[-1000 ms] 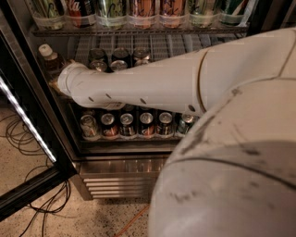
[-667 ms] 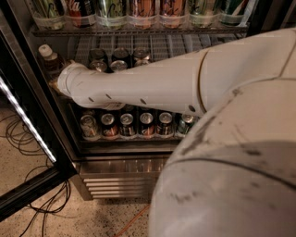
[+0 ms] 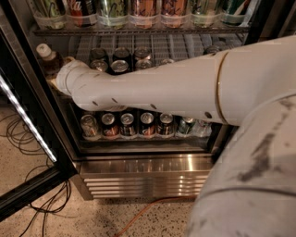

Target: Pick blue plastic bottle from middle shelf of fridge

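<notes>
The blue plastic bottle stands at the far left of the middle shelf of the fridge. Its white cap and brown drink show; its lower part is hidden behind my arm. My white arm reaches from the right across the fridge front. The gripper is at the arm's left end, right against the bottle's lower part and mostly hidden by the wrist.
Dark cans stand on the middle shelf right of the bottle. A row of cans fills the lowest rack, and bottles line the top shelf. The open door stands at the left. Cables lie on the floor.
</notes>
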Robot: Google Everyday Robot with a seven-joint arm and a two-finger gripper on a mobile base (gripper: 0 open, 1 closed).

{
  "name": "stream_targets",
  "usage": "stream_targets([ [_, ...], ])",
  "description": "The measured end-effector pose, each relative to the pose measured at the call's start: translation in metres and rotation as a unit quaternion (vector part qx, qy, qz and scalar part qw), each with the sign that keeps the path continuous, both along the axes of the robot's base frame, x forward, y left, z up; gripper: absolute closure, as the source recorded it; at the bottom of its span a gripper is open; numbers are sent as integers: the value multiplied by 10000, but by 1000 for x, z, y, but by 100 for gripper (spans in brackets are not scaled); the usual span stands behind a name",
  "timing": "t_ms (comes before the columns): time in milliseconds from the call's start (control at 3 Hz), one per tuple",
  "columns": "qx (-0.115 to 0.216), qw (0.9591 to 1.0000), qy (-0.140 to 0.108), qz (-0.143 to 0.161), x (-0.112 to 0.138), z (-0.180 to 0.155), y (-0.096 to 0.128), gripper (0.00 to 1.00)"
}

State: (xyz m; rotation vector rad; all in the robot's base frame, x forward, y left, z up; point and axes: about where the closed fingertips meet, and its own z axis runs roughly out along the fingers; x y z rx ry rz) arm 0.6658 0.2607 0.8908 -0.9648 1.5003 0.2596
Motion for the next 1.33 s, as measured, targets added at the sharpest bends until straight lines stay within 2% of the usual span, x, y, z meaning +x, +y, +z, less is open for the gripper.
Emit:
stream_targets([
  [1333, 148, 9998, -167, -9, -10, 8, -10, 100],
])
